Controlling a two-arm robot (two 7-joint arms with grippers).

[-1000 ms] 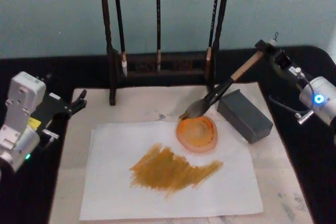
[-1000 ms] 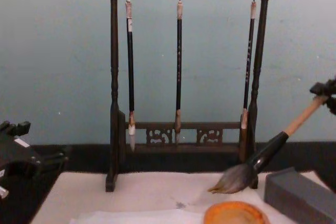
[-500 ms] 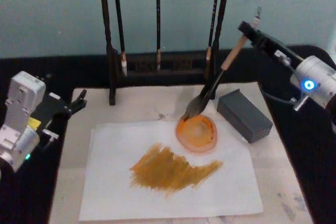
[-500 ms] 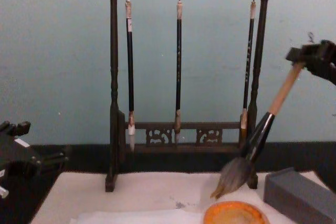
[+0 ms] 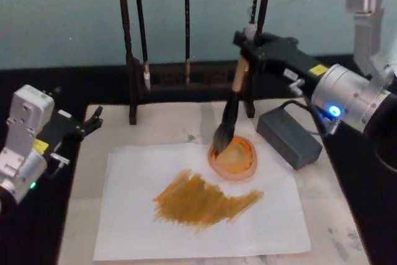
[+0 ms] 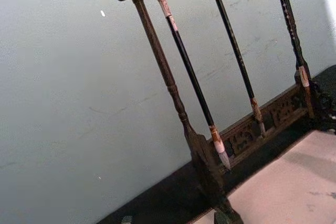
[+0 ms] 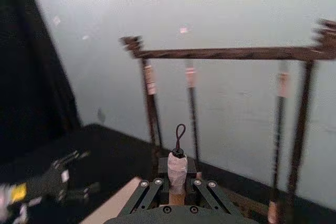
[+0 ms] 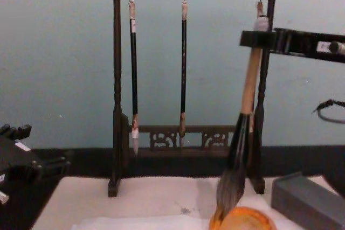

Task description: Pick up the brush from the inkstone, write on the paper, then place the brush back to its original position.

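**Head view:** The right gripper (image 5: 248, 46), upper centre-right, was clamped on the top of the brush (image 5: 231, 107) handle. The brush hung nearly upright, with its bristles touching the left rim of the orange dish (image 5: 240, 161) at the upper right edge of the paper (image 5: 136, 215). The left gripper (image 5: 93, 119) sat at the left edge, clear of the paper; it was open.

**Chest view:** The bristle tip met the dish at bottom centre-right.

**Right wrist view:** The jaws were closed on the handle just below its white cap.

brush (image 5: 231, 108) swung upright, tip at dish (image 5: 250, 164) rim
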